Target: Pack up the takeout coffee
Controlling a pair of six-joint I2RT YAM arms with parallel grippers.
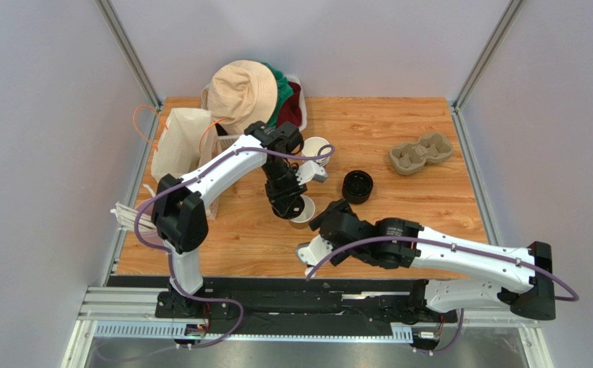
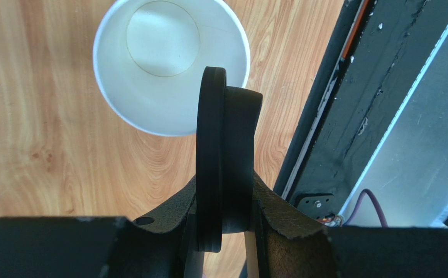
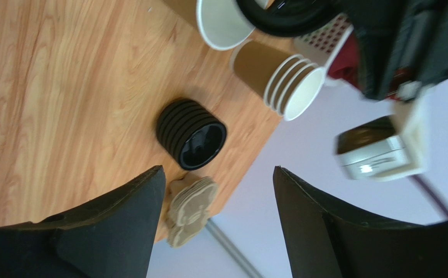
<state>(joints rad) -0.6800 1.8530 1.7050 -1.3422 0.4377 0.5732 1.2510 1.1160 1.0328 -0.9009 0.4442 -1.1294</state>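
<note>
- Top view: the left gripper [image 1: 285, 198] hangs over the cup [image 1: 305, 216], shut on the black lid [image 1: 290, 208]. The cup stands upright on the table [image 1: 399, 218], just below the fingers and a little off to one side. I cannot tell from here whether the lid is level.
- Left wrist view: the jaws are narrow and pinch the lid edge-on. The lid stands on its edge, not flat. The open cup lies ahead of the fingertips, and the lid's far end overlaps the cup's near rim.
- Risk: lowered like this, the lid would likely strike the rim or drop inside rather than seat. It probably needs turning flat and centring first.
- Risk: the cup looks empty and nothing holds it. An off-centre press could tip it or push it along the wood.
- Risk: the grip spans only the lid's thickness, so the lid may pivot between the pads once it meets the rim.
- Right wrist view: the right gripper [image 3: 218, 174] has its jaws wide with nothing between them. The lid stack [image 3: 191, 134] lies straight ahead of its fingertips, with the cup stack [image 3: 284, 78] beyond. The cardboard carrier [image 3: 191, 211] is farther off. The cup and the held lid sit ahead and to one side.
- Risk: if this gripper goes in to steady the cup, it may clash with the left gripper or knock the lid stack, since there is little room between them.
</note>
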